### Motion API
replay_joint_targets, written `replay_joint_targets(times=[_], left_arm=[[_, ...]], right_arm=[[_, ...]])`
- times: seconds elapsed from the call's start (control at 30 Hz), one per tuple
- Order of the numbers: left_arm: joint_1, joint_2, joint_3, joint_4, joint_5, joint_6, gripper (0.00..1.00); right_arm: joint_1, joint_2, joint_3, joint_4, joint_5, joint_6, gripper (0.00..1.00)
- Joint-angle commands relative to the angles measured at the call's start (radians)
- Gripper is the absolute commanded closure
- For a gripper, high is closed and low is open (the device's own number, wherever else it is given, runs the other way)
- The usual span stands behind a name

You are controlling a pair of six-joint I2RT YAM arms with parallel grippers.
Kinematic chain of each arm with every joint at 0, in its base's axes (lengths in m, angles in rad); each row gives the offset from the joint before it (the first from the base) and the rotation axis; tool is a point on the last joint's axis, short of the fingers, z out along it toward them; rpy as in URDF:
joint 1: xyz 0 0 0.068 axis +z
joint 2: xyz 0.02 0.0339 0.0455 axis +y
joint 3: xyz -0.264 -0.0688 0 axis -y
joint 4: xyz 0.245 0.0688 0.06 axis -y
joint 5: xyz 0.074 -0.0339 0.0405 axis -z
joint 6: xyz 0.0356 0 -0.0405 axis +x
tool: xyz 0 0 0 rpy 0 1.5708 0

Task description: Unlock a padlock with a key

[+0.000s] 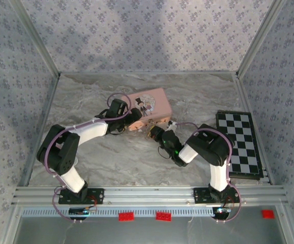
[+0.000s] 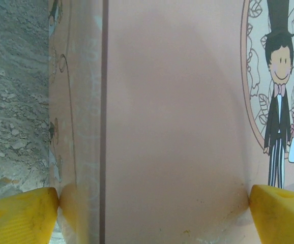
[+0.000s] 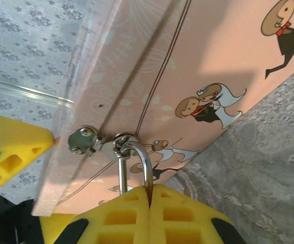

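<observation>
Left gripper [image 2: 153,211] stands spread wide, and we see its yellow fingertips [image 2: 22,216] pressing opposite sides of the pink tin [image 2: 177,101], holding it over the marble table [image 1: 137,162]. Further right, the right gripper [image 3: 150,195] is clamped tight on the padlock [image 3: 143,163], whose silvery shackle loops through the tin's hasp [image 3: 86,141]. Its body is hidden between the fingers.

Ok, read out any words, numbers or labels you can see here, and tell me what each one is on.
No text can be read.
Tin: only drawings, a cartoon couple and scrollwork, no lettering.
Padlock: the shackle that shows bears no stamp.
Red tags on the front rail: too small to tell whether they carry print.
Checkerboard: plain squares, no marks.
</observation>
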Motion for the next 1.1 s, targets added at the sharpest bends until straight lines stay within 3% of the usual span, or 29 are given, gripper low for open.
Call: replay_joint_targets(times=[0.0,0.23,1.07], left_arm=[[0.005,0.032,0.020,-0.059,-0.037,0.027,0.06],[-0.011,0.050,0.017,-0.043,-0.030,0.009,0.06],[-0.135,0.078,0.067,-0.022,-0.071,-0.101,0.07]], right_arm=[[-0.021,-0.008,0.003,-0.095,-0.009,-0.029,1.00],[-0.039,0.056,0.030,0.038,-0.071,-0.023,1.00],[-0.064,0.033,-0.009,0.021,0.204,0.127,1.00]])
